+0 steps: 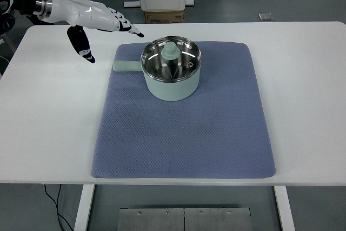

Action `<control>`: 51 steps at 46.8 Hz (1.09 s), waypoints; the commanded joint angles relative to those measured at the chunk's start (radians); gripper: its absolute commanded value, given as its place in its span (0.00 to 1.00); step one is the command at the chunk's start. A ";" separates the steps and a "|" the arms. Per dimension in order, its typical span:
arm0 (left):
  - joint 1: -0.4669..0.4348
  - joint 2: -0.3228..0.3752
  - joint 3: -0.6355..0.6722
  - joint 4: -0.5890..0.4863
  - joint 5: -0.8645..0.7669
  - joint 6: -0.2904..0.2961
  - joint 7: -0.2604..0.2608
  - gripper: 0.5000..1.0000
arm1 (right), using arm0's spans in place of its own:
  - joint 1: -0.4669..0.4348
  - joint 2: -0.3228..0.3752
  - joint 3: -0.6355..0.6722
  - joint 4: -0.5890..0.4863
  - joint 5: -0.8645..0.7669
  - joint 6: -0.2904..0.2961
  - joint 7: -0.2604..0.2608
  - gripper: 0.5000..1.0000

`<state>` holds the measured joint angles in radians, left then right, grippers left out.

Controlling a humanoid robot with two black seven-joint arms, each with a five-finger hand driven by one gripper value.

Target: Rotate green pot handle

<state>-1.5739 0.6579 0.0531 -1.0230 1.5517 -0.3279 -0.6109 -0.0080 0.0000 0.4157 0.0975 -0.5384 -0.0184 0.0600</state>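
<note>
Pale green pot (171,77) sits on the blue mat (184,133), its handle (126,66) pointing left. The left hand (89,17) hovers well apart above the surface, fingers (121,24) spread, holding nothing; the turn looks finished.

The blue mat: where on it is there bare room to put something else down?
The mat is bare from the green pot down to its near edge, and in a strip right of the pot. The far left corner is crowded: the pot handle points there, and the left hand hovers open beyond it.
</note>
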 commanded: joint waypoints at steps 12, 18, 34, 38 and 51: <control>-0.029 0.031 -0.018 0.043 -0.817 0.007 0.000 1.00 | -0.001 0.000 0.000 -0.001 0.000 0.000 0.000 1.00; -0.026 0.034 -0.018 0.076 -1.012 0.012 0.000 1.00 | 0.000 0.000 0.000 -0.001 0.000 0.000 0.000 1.00; 0.086 -0.003 -0.016 0.141 -1.412 0.174 0.000 1.00 | 0.000 0.000 0.000 0.002 0.000 0.000 0.000 1.00; 0.115 -0.021 -0.019 0.141 -1.510 0.228 0.000 1.00 | -0.001 0.000 0.000 -0.001 0.000 0.000 0.000 1.00; 0.184 -0.044 -0.019 0.141 -1.782 0.290 0.000 1.00 | 0.000 0.000 0.000 0.002 0.000 0.000 0.000 1.00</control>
<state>-1.4070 0.6311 0.0345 -0.8816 -0.1861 -0.0592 -0.6109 -0.0078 0.0000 0.4157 0.0985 -0.5384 -0.0184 0.0600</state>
